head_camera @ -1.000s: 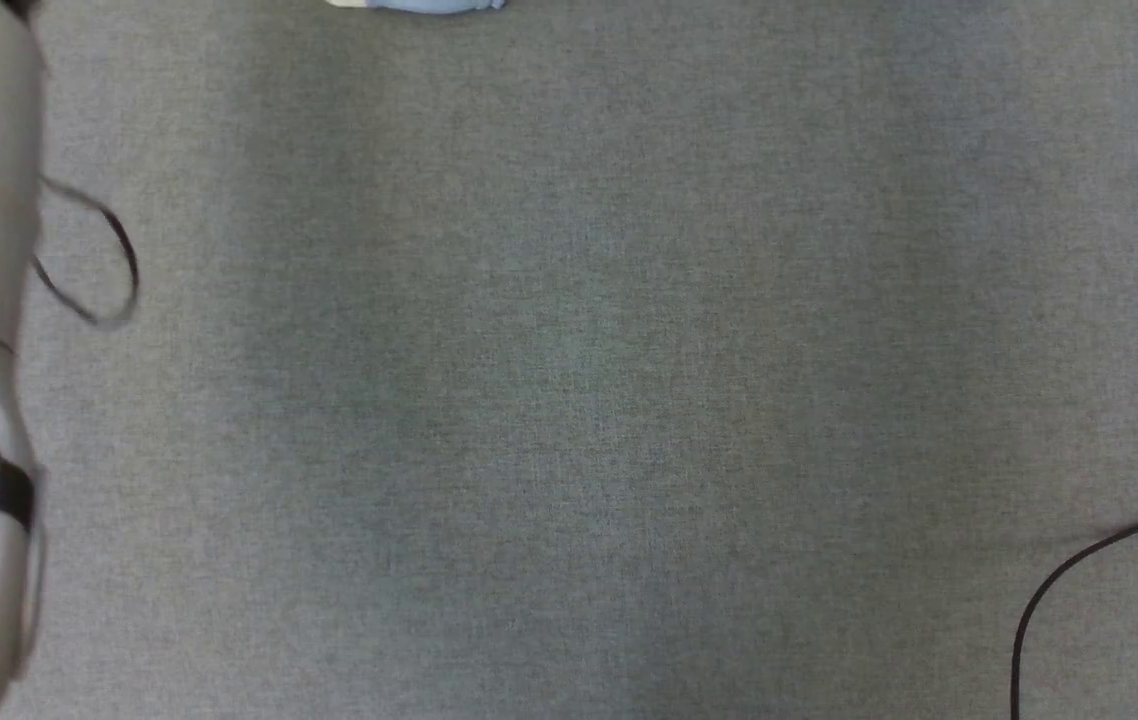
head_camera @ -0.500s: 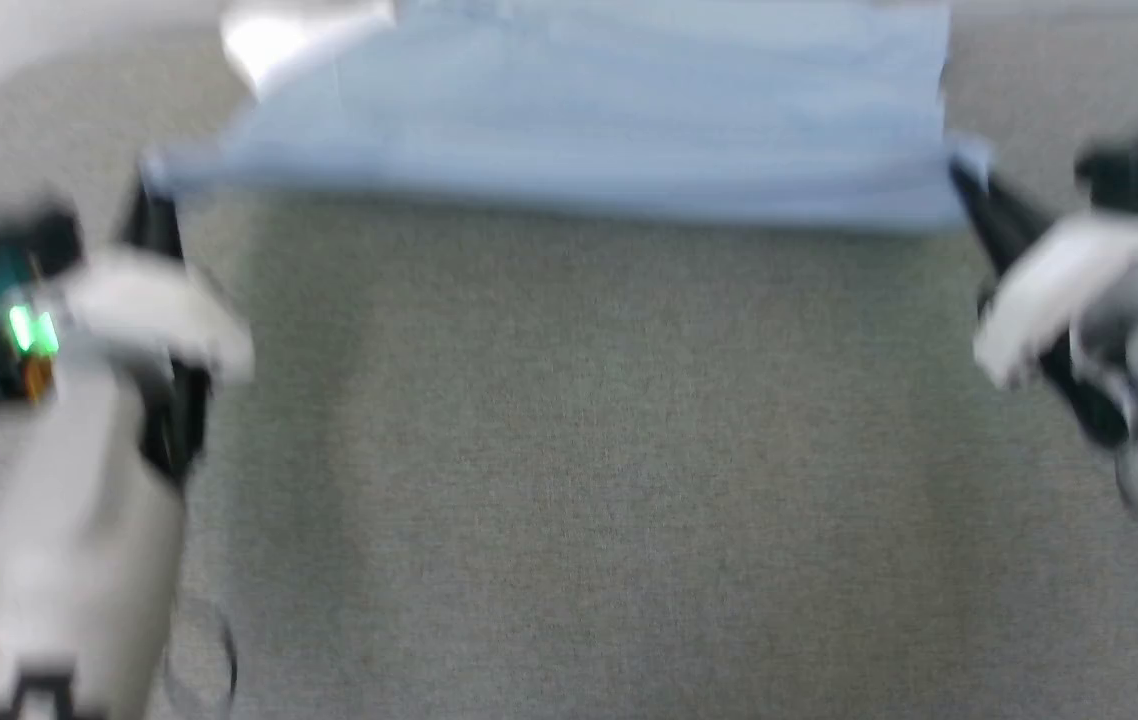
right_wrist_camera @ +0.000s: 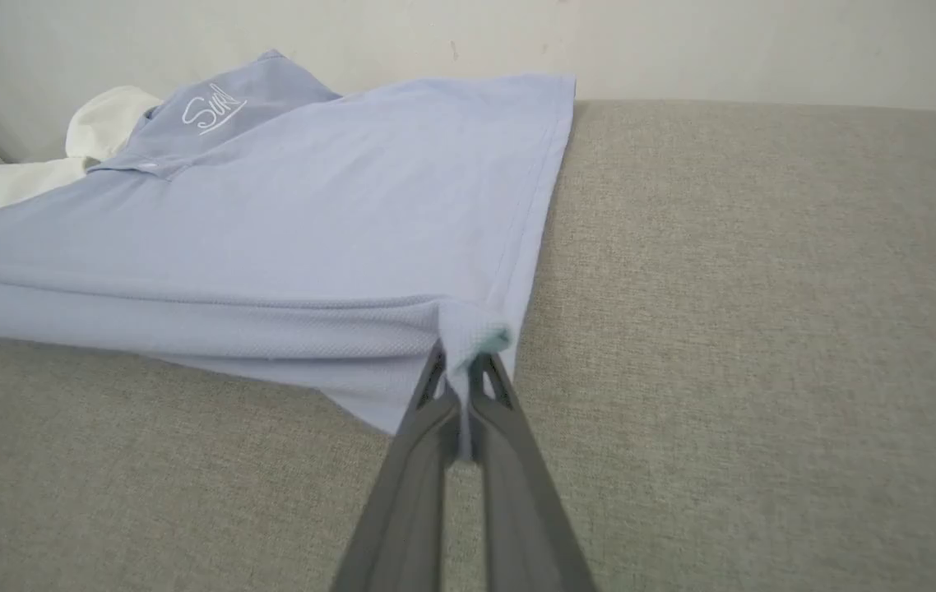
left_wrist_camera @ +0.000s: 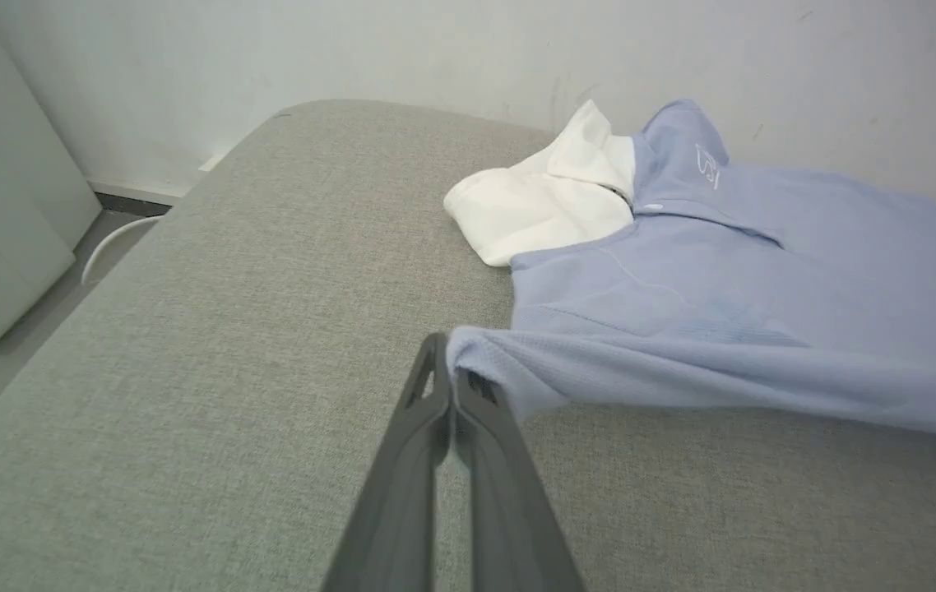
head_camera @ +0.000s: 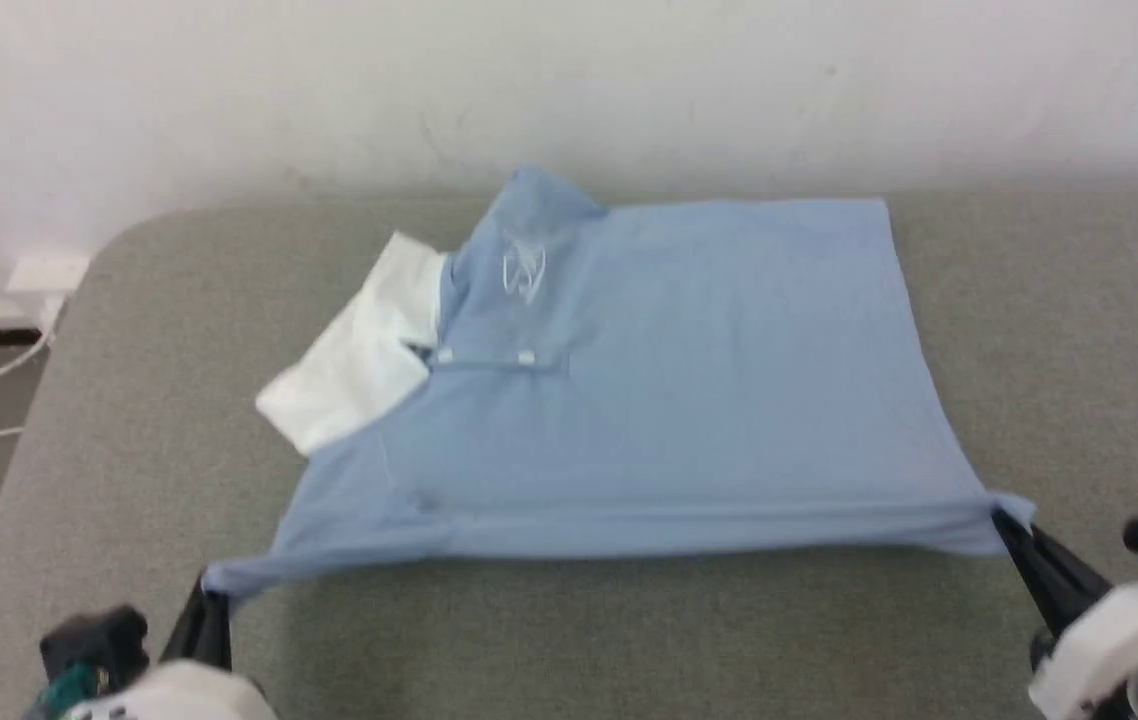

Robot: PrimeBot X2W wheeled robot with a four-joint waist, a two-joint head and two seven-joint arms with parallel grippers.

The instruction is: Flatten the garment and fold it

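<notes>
Soft, even, bright light; no glare. Head view slightly hazy, bottom corners smeared. Thin shadow under raised near edge of light blue knit polo shirt (head_camera: 689, 400) on grey woven fabric surface (head_camera: 569, 650). Wrist views sharper, edges stretched; dark tapered gripper fingers (left_wrist_camera: 398, 510) blurred near lens.

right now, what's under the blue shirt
The shirt lies on the grey cushion. The left gripper and right gripper pinch its near corners, and cushion shows below that lifted edge. Whatever is under the rest is covered.
</notes>
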